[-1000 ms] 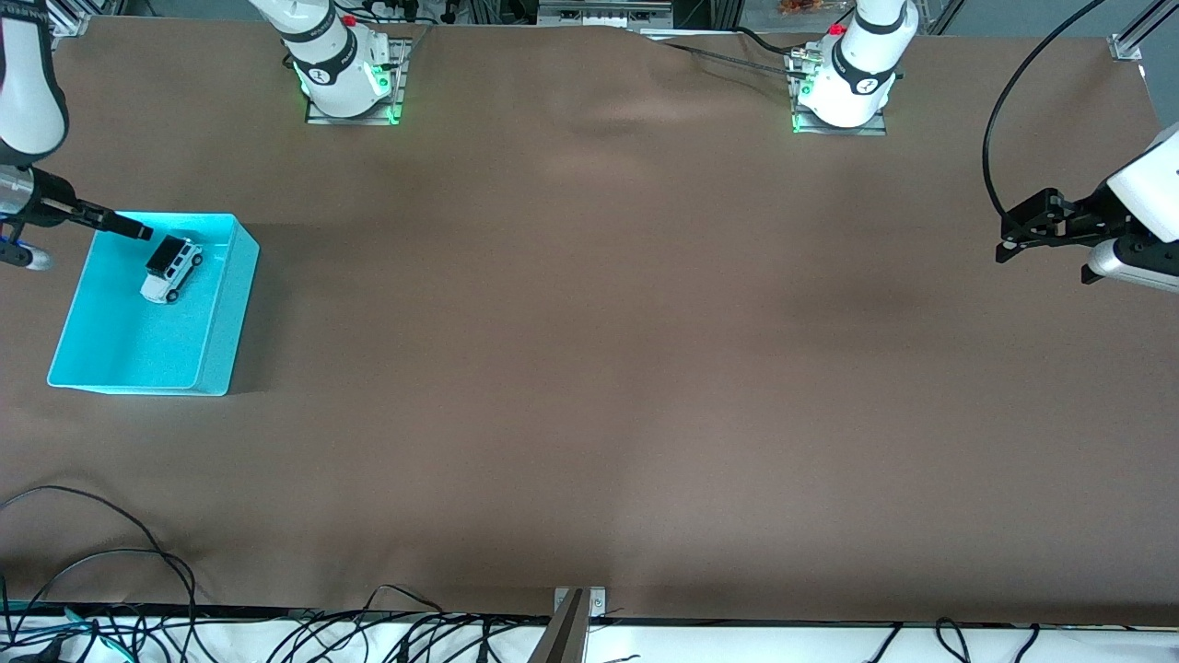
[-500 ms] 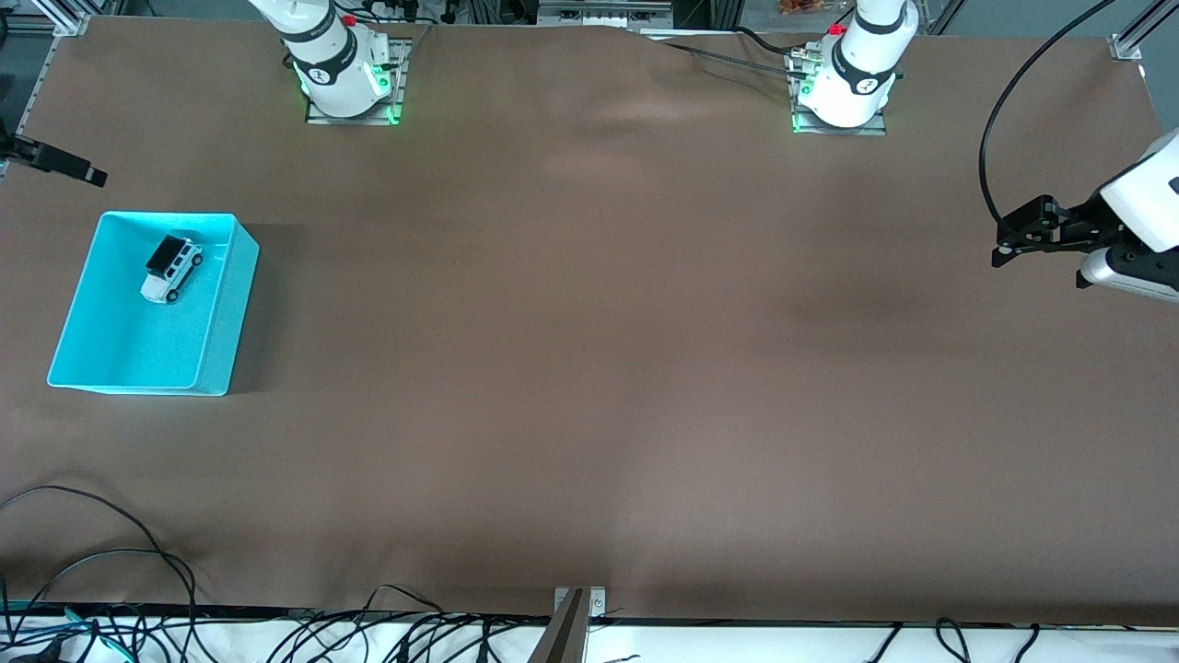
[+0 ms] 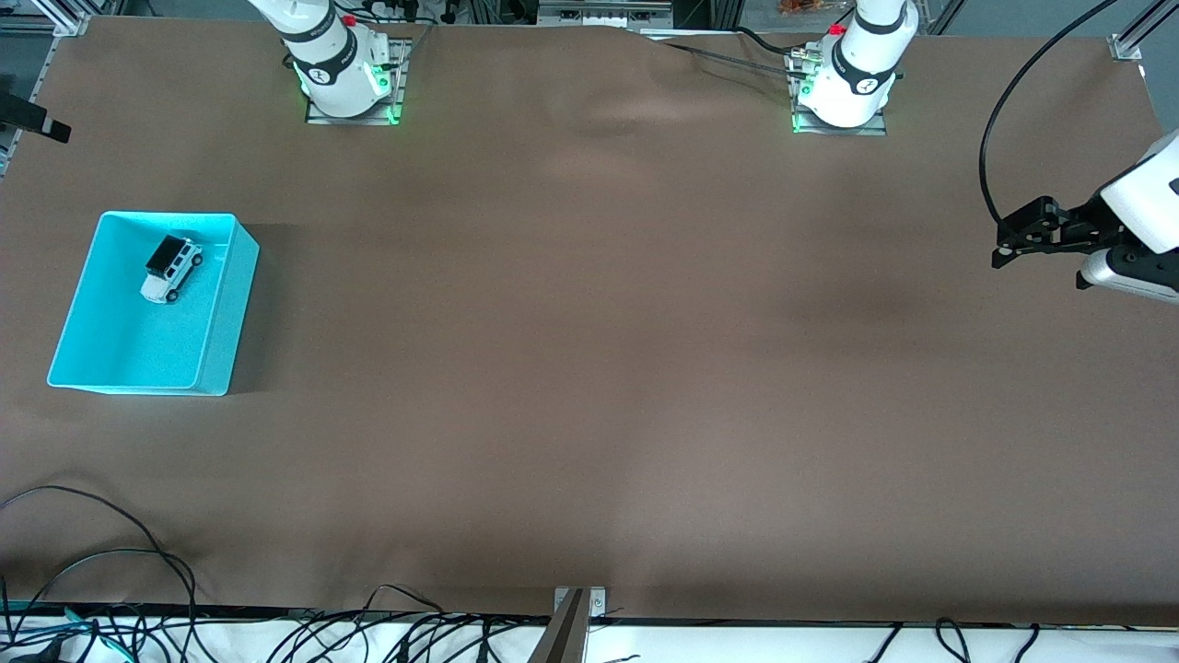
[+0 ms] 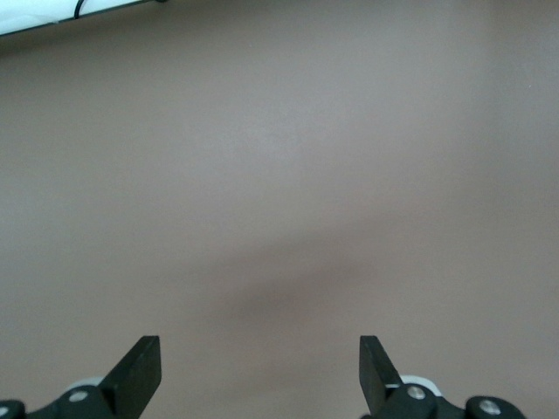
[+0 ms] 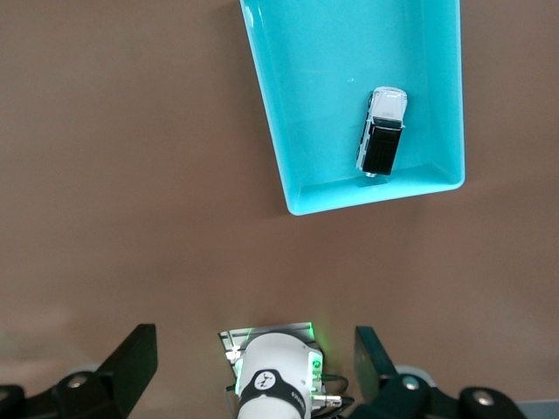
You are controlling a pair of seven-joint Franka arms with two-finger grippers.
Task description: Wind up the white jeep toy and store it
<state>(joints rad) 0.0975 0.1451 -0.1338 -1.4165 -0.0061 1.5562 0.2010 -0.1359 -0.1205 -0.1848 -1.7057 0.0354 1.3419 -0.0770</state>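
Observation:
The white jeep toy, black-roofed, stands on its wheels in the turquoise bin, in the part of the bin farther from the front camera. My right gripper hangs open and empty, high over the right arm's end of the table, well apart from the bin. Only one dark finger of it shows at the front view's edge. My left gripper waits open over bare table at the left arm's end, holding nothing.
The bin sits on the brown tabletop toward the right arm's end. Both arm bases stand along the robots' side. Loose cables lie at the edge nearest the front camera.
My right gripper has drawn up and away from the bin's rim, toward the table's edge, leaving the jeep in the bin. The left gripper has barely shifted.

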